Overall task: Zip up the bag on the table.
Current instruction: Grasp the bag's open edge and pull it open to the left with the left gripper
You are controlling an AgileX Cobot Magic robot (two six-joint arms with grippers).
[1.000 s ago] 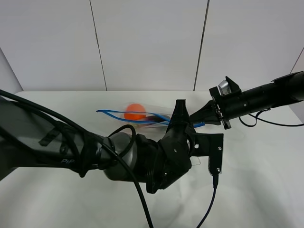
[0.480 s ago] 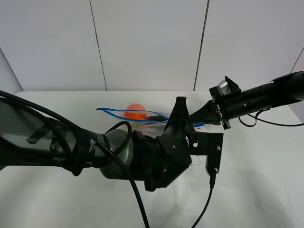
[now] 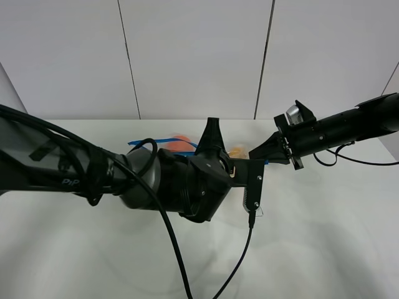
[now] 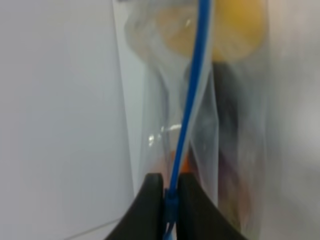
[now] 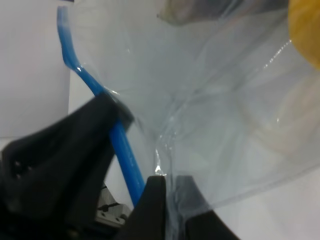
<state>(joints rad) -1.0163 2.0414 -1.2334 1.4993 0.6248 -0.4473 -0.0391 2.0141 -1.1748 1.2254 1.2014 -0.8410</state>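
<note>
pinching the blue zipper strip [image 4: 192, 85] between closed jaws, the left gripper [image 4: 170, 189] rides it, likely to press the seal together. the bag [image 4: 150, 110], fruit [image 4: 235, 25] inside, sits far back on the table [image 3: 324, 249]. beyond, the right gripper [image 5: 169, 192] clamps the bag's end, anchoring it. since a second ago the left gripper has slid along the strip towards the high view's left; the right held still

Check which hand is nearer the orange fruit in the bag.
Left. The left hand is shut on the blue zipper strip right beside the orange fruit. The right hand pinches the bag at its end, farther off, past a yellowish fruit.
</note>
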